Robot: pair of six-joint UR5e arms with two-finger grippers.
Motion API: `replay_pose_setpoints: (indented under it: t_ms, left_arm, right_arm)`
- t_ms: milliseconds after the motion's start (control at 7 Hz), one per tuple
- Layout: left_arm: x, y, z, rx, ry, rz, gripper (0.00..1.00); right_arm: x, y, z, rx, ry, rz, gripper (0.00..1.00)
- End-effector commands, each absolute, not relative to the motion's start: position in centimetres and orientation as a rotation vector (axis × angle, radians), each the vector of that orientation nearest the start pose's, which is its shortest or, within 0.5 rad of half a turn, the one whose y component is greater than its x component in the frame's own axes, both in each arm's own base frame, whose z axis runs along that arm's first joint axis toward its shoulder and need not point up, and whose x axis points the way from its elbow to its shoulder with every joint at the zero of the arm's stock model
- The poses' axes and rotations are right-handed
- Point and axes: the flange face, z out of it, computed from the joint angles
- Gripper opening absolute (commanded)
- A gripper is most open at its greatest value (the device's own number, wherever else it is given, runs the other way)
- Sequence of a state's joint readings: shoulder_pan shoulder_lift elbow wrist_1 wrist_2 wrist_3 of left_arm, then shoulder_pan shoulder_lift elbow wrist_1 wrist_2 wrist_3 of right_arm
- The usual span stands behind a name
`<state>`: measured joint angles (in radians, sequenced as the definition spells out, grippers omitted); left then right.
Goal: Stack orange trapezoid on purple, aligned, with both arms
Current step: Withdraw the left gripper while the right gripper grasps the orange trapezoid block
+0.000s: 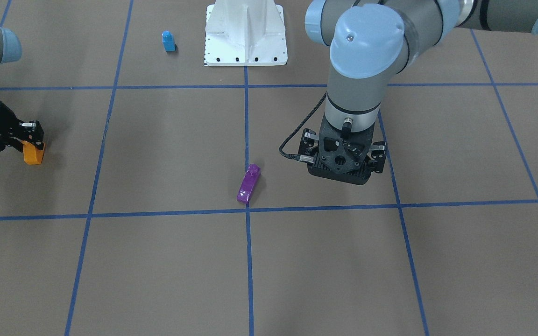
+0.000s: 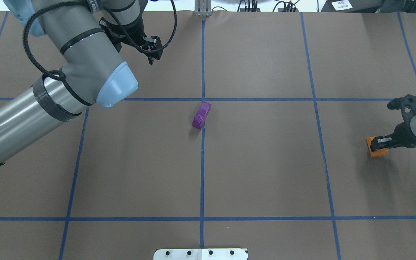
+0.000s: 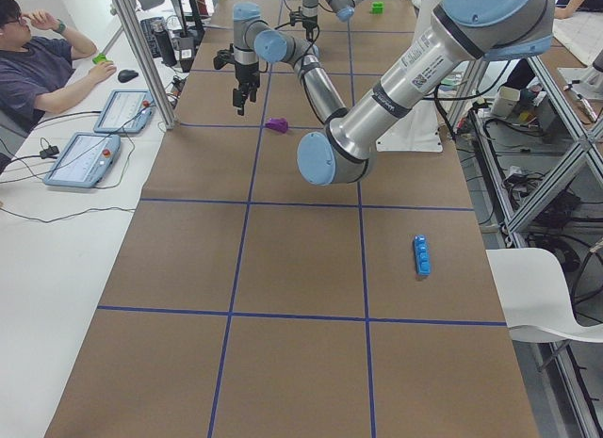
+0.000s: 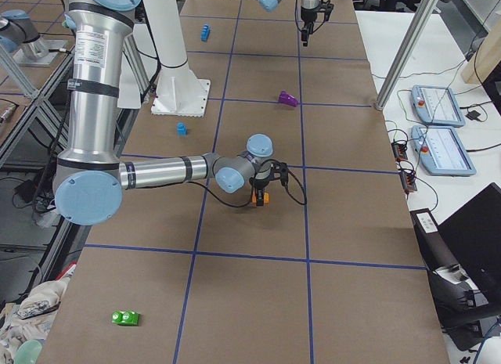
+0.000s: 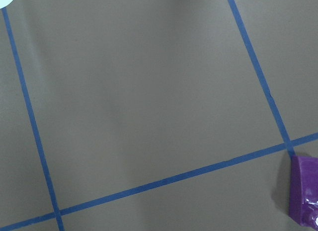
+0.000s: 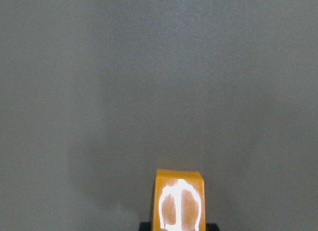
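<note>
The orange trapezoid (image 1: 32, 153) is between the closing fingers of my right gripper (image 1: 30, 145), low at the table's right side; I cannot tell if it touches the paper. It also shows in the overhead view (image 2: 377, 147) and in the right wrist view (image 6: 179, 201). The purple brick (image 1: 249, 184) (image 2: 202, 115) lies on its side on the centre tape line, free of both grippers. My left gripper (image 1: 341, 163) hovers open and empty beside it, pointing down; from overhead it is beyond and left of the brick (image 2: 152, 54). The brick sits at the lower right corner of the left wrist view (image 5: 304, 196).
A small blue one-stud brick (image 1: 168, 41) stands near the white robot base plate (image 1: 245, 35). A long blue brick (image 3: 421, 254) lies toward the table's left end, and a green brick (image 4: 125, 318) toward its right end. An operator (image 3: 38, 61) sits at the far side.
</note>
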<state>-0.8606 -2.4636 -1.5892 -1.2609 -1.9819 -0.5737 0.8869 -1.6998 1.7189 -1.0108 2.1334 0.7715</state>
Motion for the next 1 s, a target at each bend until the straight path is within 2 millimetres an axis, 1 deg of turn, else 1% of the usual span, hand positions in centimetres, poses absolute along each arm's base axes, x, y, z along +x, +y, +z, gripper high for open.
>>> replay_pose_setpoints:
  t_ms: [0,143,286,429,571,714,857]
  left_arm:
    - [38.8,-59.6,13.9,0.236,0.675,0.252,1.0]
    - [38.2,-60.0,14.9,0.236,0.663,0.263,1.0]
    - [37.1,-60.5,16.2,0.238,0.65,0.279,1.0]
    - [35.9,-60.5,18.7,0.237,0.632,0.309,1.0]
    - [33.8,-61.3,21.2,0.231,0.615,0.329,1.0]
    - [31.3,-62.0,24.3,0.214,0.609,0.357,1.0]
    - [28.5,-62.1,27.3,0.215,0.591,0.387,1.0]
  right_arm:
    - [-24.1,-42.1,57.3,0.068,-0.813,-0.09,0.0]
    - [-24.9,-43.0,55.6,0.08,-0.832,-0.098,0.0]
    - [-26.0,-44.9,52.1,0.065,-0.843,-0.054,0.0]
    - [-27.8,-46.9,46.1,0.038,-0.85,0.01,0.0]
    - [-30.2,-49.9,39.2,0.013,-0.839,0.042,0.0]
    - [-32.6,-52.1,31.7,-0.024,-0.835,0.106,0.0]
    - [-37.5,-51.3,25.3,-0.086,-0.831,0.146,0.0]
